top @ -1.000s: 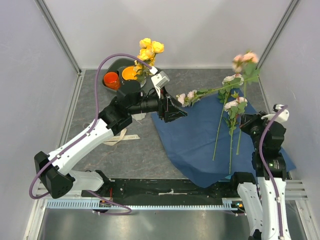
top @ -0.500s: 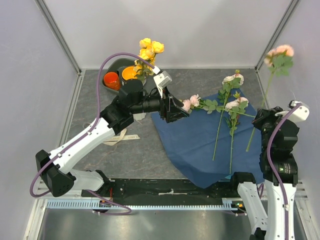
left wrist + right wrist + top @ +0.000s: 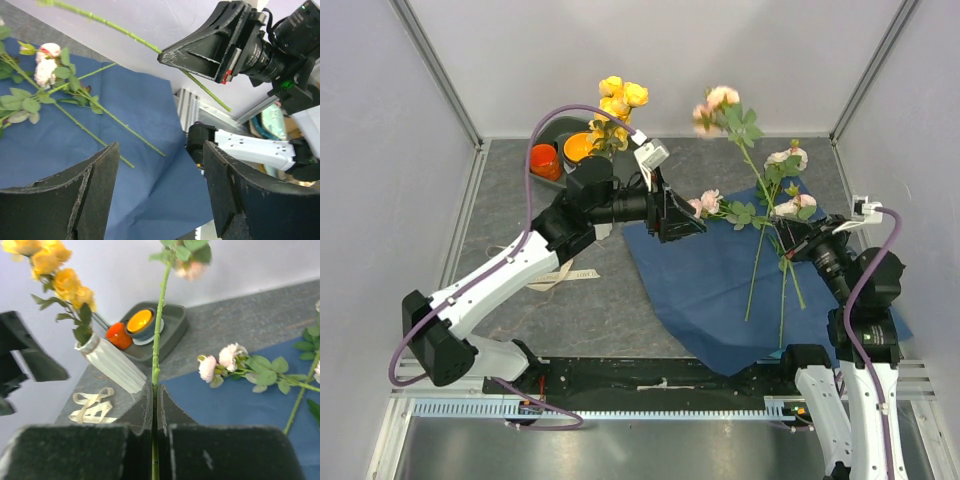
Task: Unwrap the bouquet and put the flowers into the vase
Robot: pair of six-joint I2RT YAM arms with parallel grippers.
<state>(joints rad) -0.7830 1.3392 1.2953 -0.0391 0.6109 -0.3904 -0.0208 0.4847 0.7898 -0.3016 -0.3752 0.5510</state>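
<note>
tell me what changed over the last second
The right pincer, shut on a pink rose, swung it out to the right, then back across to the left, bloom now high at the back. The left pincer edged right, open; the rose beside it shifted slightly. Yellow flowers in the vase and blue paper stayed put.

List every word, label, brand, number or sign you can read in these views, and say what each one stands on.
No text can be read in any view.
cream ribbon, lying on the table left of the blue paper: dark printed marks, too small to read from above and blurred in the right wrist view.
Nothing else shows any lettering.
</note>
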